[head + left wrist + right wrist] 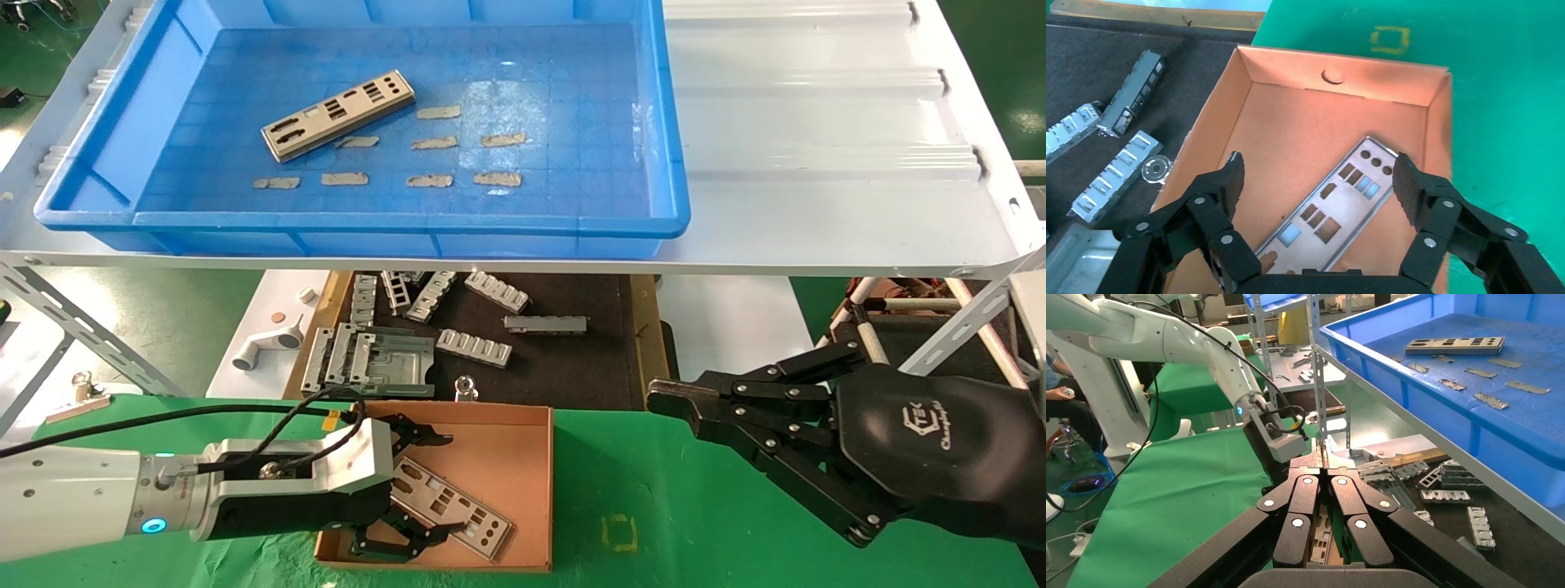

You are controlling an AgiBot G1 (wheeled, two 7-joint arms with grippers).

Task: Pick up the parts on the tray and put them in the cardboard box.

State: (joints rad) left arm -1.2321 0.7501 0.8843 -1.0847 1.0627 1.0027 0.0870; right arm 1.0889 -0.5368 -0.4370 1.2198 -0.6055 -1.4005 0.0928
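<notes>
1. Left gripper (417, 490), black-fingered on a white and silver wrist, low over the small, shallow, square brown cardboard box (535, 490) on the green table cover (670, 506).
2. Fingers (1228, 180) spread wide apart in the left wrist view, 1 on each side of the plate below, gripping nothing and clear of the plate's edges.
3. 1 thin, long, silver metal plate with small rectangular and round cut-outs (1333, 208) lying flat on the box floor, set at a slant between the walls, between the 2 open fingers.
4. A 2nd silver metal plate of the same kind (337, 114) lying at an angle on the grid-patterned floor of the large, shallow, bright blue plastic tray (666, 122), toward the tray's left half.
5. Short grey tape strips (434, 143) scattered over the tray floor, just beside and to the right of that plate.
6. Tray resting on a white metal shelf (817, 122) raised above the table, well apart from the box.
7. Small grey ribbed metal brackets (474, 347) spread over a dark mat with brown edges (572, 367) under the shelf, just beyond the box.
8. Right gripper (666, 398), all black, held off to the right above the green cover, well apart from box and tray; fingers pressed together at the tips in the right wrist view, with nothing between them.
</notes>
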